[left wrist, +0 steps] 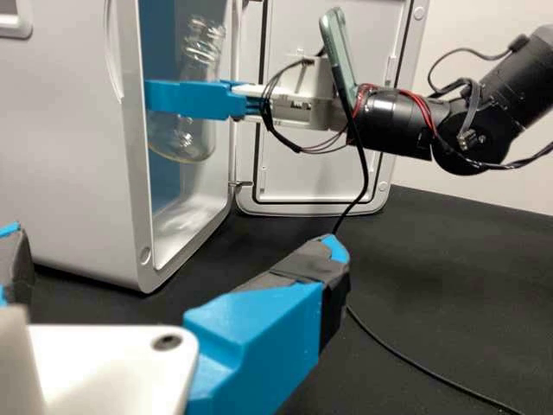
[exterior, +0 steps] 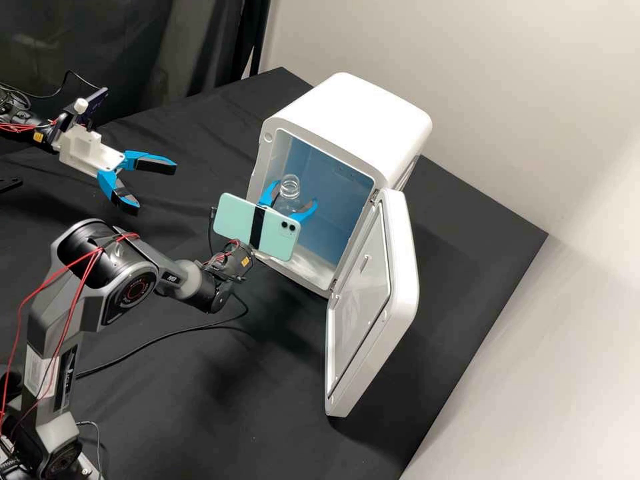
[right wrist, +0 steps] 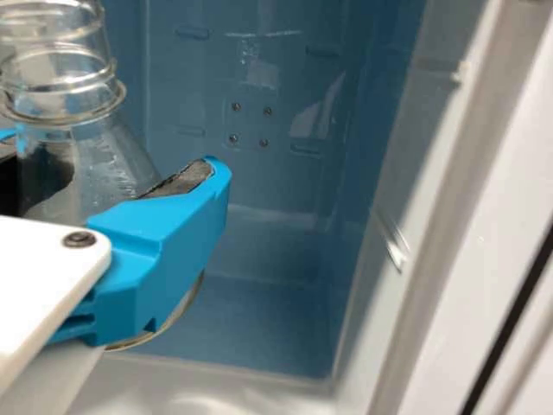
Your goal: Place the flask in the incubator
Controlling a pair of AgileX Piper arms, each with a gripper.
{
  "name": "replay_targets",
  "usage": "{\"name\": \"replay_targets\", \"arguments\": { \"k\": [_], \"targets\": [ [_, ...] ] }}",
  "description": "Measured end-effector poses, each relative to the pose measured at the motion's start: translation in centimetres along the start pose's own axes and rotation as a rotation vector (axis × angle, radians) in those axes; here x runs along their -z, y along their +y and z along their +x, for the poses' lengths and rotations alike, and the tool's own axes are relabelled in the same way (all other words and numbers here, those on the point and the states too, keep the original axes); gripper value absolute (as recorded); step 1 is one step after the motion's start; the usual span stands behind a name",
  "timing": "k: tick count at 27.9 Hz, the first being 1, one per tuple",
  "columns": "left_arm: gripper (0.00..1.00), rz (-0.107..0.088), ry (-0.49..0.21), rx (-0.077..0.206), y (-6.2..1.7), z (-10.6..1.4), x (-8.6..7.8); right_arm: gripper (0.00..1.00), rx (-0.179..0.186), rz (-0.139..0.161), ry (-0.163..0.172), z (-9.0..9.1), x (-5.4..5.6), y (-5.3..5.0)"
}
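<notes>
The white incubator (exterior: pixel 360 117) stands on the black bench with its door (exterior: pixel 377 293) swung wide, showing a blue inside (right wrist: pixel 259 130). A clear glass flask (exterior: pixel 291 188) (left wrist: pixel 183 112) (right wrist: pixel 73 138) hangs upright inside the chamber, above its floor. My right gripper (exterior: pixel 292 200) (right wrist: pixel 104 169) reaches through the opening and is shut on the flask, a blue finger (left wrist: pixel 194 97) on each side of its body. My left gripper (exterior: pixel 152 183) (left wrist: pixel 168 259) hovers open and empty over the bench, left of the incubator (left wrist: pixel 69 147).
A mint-green phone (exterior: pixel 260 227) is strapped to the right arm's wrist, just outside the opening. The open door (left wrist: pixel 302 164) hangs toward the bench's front edge. A black cable (left wrist: pixel 406 354) trails across the bench. Red wires run along the arm (exterior: pixel 100 267).
</notes>
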Motion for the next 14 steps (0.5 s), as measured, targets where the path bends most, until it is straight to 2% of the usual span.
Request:
{"name": "replay_targets", "arguments": {
  "k": [3, 10, 14],
  "targets": [
    [1.00, 0.000, 0.000, 0.000, 0.00, 0.0, 0.0, 0.00, 0.006, 0.000, 0.013, 0.6, 0.3, -0.3],
    [1.00, 0.000, 0.000, 0.000, 0.00, 0.0, 0.0, 0.00, 0.043, -0.003, -0.022, 1.8, 0.1, -1.2],
    [1.00, 0.000, 0.000, 0.000, 0.00, 0.0, 0.0, 0.00, 0.043, -0.006, -0.035, 2.4, 0.2, -1.3]
  ]
}}
